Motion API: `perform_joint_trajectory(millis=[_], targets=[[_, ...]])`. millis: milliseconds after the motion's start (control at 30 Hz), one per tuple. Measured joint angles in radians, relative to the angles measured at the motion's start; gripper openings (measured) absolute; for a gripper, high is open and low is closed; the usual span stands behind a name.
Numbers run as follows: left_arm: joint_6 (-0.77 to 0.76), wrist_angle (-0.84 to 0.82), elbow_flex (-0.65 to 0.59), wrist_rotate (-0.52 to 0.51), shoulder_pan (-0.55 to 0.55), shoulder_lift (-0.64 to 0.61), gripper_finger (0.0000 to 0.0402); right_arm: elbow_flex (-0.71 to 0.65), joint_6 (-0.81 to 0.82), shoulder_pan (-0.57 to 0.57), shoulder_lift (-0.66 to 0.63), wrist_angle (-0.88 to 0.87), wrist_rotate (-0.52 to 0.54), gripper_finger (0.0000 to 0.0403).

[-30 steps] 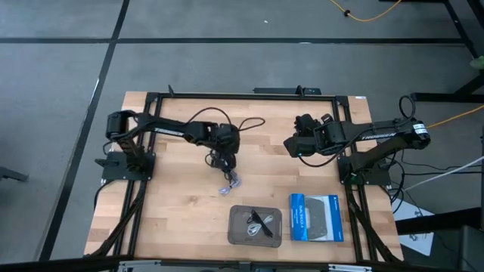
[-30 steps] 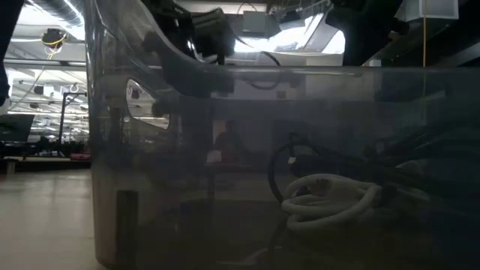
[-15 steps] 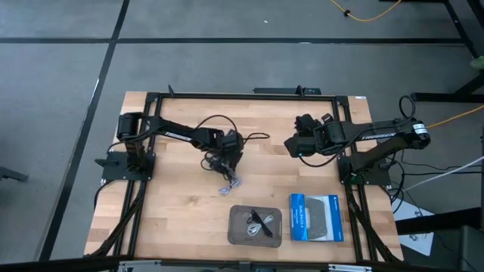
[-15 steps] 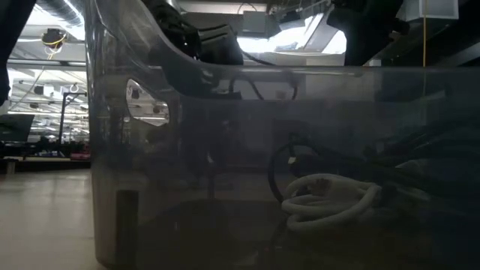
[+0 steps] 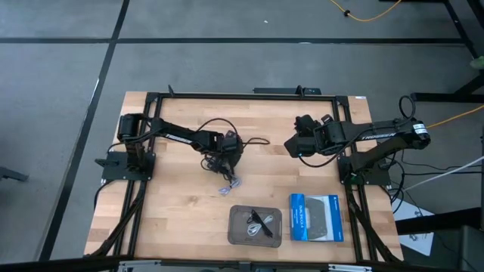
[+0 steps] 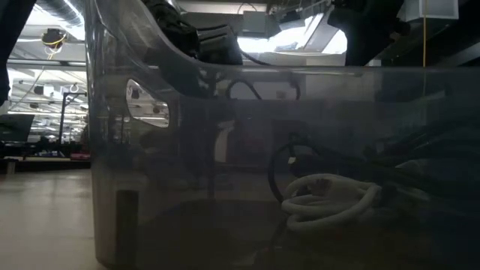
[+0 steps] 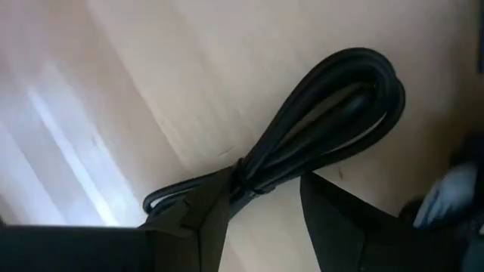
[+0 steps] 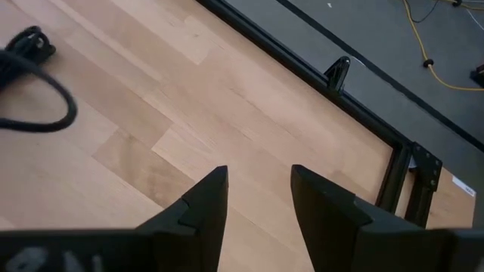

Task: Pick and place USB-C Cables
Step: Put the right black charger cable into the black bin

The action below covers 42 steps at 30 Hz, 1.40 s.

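we see the left claw (image 7: 261, 200) low over a black usb-c cable (image 7: 325, 125) on the counter (image 5: 174, 196), fingers apart astride its coil, up-counter from the grey tray (image 5: 255, 225). a pale cable (image 5: 229, 182) lies between. the right claw (image 8: 257, 193) hangs apart, empty.

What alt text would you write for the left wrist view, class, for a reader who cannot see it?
A coiled black USB-C cable lies on the pale wooden table, its bound middle sitting in the gap of the left gripper, whose two dark fingers stand open on either side of it. A pale cable end shows at the edge.
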Motion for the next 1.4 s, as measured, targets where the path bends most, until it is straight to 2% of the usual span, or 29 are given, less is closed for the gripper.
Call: perform_joint_trajectory(millis=[267,333,433,667,767,867,1000,1100,1233,1400], targets=[[-0.646,0.014,0.001,0.107,0.017,-0.002,0.0153,0.000,0.007,0.000,0.000,0.001,-0.002,0.0150],[-0.725,0.016,0.001,0.122,0.019,-0.002,0.0153,0.000,0.007,0.000,0.000,0.006,-0.002,0.0150],[-0.675,0.017,0.001,0.083,0.002,-0.010,0.0153,0.000,0.006,0.000,0.000,0.010,-0.002,0.0150],[-0.319,-0.023,0.013,0.042,-0.042,-0.012,0.0153,0.000,0.005,0.000,0.000,0.012,-0.002,0.0150],[-0.233,-0.025,0.013,0.024,-0.038,-0.003,0.0153,0.000,0.005,0.000,0.000,0.012,-0.002,0.0150],[-0.225,-0.018,0.014,0.049,-0.010,0.001,0.0153,0.000,0.005,0.000,0.000,0.012,-0.002,0.0150],[-0.279,-0.029,0.020,0.168,0.038,0.038,0.0151,0.000,0.004,0.000,0.000,0.013,-0.002,0.0150],[-0.307,-0.048,0.023,0.213,0.052,0.063,0.0126,0.000,0.002,0.000,0.000,0.012,-0.018,0.0150],[-0.313,-0.051,0.017,0.182,0.035,0.046,0.0037,0.000,0.000,0.000,0.000,0.011,-0.020,0.0150],[-0.364,-0.079,0.023,0.126,-0.009,-0.073,0.0036,0.000,-0.027,-0.001,0.000,0.007,-0.012,0.0150]])
